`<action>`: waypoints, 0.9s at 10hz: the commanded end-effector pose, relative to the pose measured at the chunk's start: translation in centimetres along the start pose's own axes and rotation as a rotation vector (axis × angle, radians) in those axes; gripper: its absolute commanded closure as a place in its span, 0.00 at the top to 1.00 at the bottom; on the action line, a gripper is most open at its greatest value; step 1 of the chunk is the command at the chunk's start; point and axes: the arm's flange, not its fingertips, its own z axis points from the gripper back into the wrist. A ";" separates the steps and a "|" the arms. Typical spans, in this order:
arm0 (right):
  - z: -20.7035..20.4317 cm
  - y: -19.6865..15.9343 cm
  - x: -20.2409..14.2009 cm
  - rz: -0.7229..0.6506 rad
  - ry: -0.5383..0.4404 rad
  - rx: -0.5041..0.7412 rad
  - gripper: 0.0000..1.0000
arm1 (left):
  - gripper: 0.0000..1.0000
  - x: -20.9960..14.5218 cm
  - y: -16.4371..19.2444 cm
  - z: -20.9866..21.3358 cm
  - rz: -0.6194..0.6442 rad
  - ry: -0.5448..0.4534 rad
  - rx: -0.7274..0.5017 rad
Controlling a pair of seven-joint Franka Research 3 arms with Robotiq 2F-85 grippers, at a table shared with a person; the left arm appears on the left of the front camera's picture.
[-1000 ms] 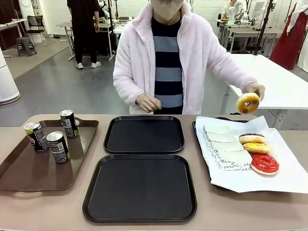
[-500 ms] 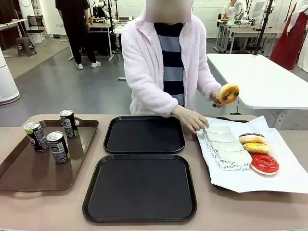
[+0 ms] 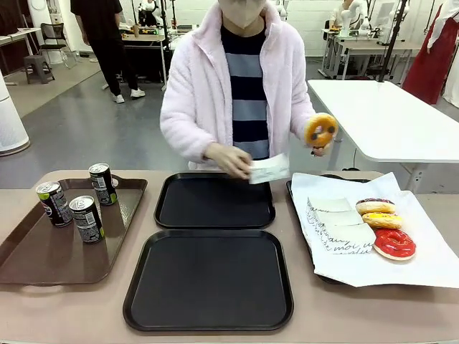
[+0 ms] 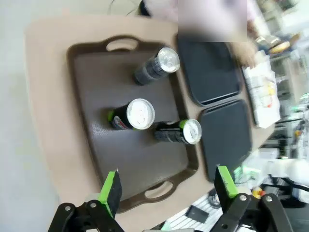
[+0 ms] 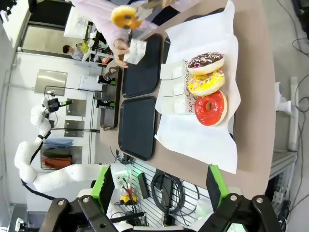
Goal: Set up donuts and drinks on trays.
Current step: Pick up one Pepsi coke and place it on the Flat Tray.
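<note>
Near black tray [image 3: 208, 281] and far black tray [image 3: 215, 201] bare. Three cans [image 3: 87, 218] on brown tray [image 3: 36, 261]; three donuts [image 3: 383, 221] on white paper [image 3: 430, 265], fourth donut [image 3: 320, 130] held by person [image 3: 193, 93]. The left claw [image 4: 167, 183] and right claw [image 5: 159, 186] gape wide, empty. Nothing set yet.

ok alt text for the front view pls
A person behind two black trays holds a donut and a paper sleeve. Three cans stand on a brown tray at left; three donuts lie on white paper at right.
</note>
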 end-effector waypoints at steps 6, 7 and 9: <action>0.0 -0.2 0.1 0.016 -0.015 0.023 1.00 | 1.00 1.7 -12.5 -13.8 -0.049 0.154 0.520; 0.0 -0.2 0.1 0.016 -0.015 0.023 1.00 | 1.00 1.1 -13.1 -15.7 -0.025 0.160 0.521; 0.0 -0.2 0.1 0.016 -0.015 0.023 1.00 | 1.00 0.1 -13.8 -17.8 -0.035 0.192 0.539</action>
